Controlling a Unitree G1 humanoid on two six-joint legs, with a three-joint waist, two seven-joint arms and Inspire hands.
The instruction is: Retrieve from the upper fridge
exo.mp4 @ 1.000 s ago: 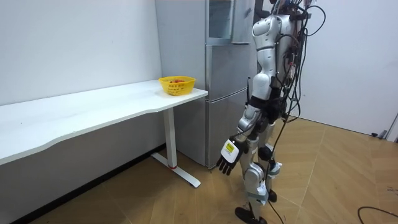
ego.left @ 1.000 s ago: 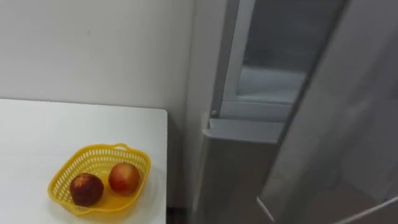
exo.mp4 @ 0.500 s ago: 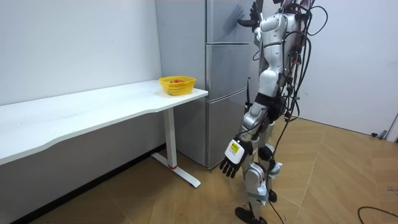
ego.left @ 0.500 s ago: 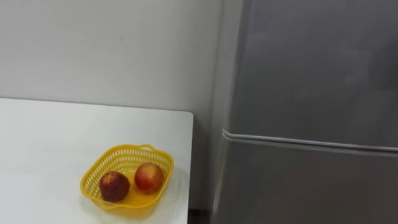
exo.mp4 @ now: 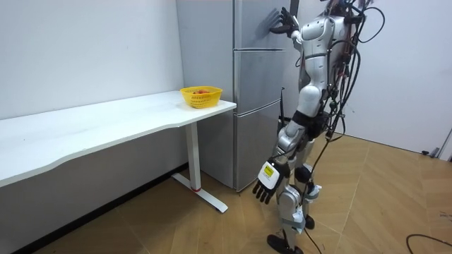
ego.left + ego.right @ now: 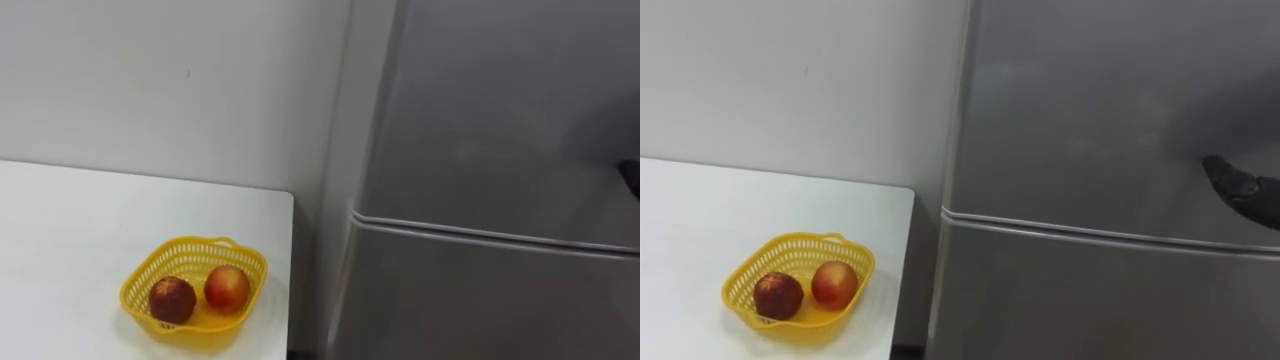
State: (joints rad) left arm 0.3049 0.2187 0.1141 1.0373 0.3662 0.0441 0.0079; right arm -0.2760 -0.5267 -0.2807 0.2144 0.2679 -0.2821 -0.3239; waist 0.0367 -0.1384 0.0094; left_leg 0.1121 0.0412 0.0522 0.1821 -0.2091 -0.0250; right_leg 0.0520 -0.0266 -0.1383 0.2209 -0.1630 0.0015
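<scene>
The grey fridge stands shut before me, its upper door (image 6: 500,120) closed above the seam and its lower door (image 6: 480,300) below. My right hand (image 6: 1245,190) is raised at the upper door's right side with straight fingers and holds nothing; in the room view my right hand (image 5: 282,20) sits against the door's front. My left hand (image 5: 267,185) hangs open beside my thigh, empty. Whatever is inside the fridge is hidden.
A white table (image 6: 60,230) stands left of the fridge against the wall. At its near corner sits a yellow basket (image 6: 195,280) with a dark red fruit (image 6: 172,299) and a red-yellow fruit (image 6: 227,288). Wooden floor lies open behind me.
The upper fridge door stood open a second ago and is now shut, with my right hand at it. My head view has shifted only slightly.
</scene>
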